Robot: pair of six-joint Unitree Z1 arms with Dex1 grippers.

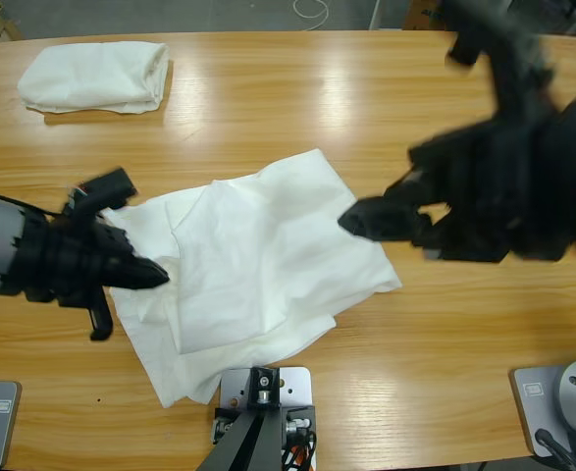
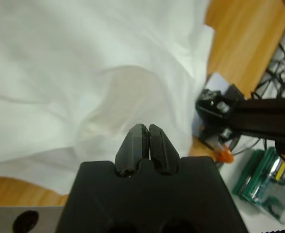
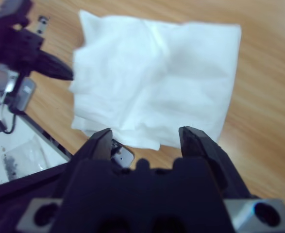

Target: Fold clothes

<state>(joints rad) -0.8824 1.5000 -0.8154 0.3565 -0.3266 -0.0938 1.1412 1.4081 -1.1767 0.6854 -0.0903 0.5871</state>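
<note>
High view: wooden bench [image 1: 297,88]; half-folded white T-shirt [image 1: 258,265] at centre, folded T-shirt [image 1: 96,77] far left. Left tool [image 1: 150,275], jaws closed, at shirt's left edge; right tool [image 3: 144,138] wide, above right edge. Mid-fold; next move needs grip on edge.

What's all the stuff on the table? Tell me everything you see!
Spread T-shirt: one, white, partly folded, middle of the table.
Folded T-shirt: one, white, far left corner of the table.
Table: one, long, light brown wood.
Left claw: one, black, jaws shut, tip at the spread T-shirt's left edge; whether it pinches cloth cannot be told.
Right claw: one, black, jaws open, above the spread T-shirt's right edge, holding nothing.
</note>
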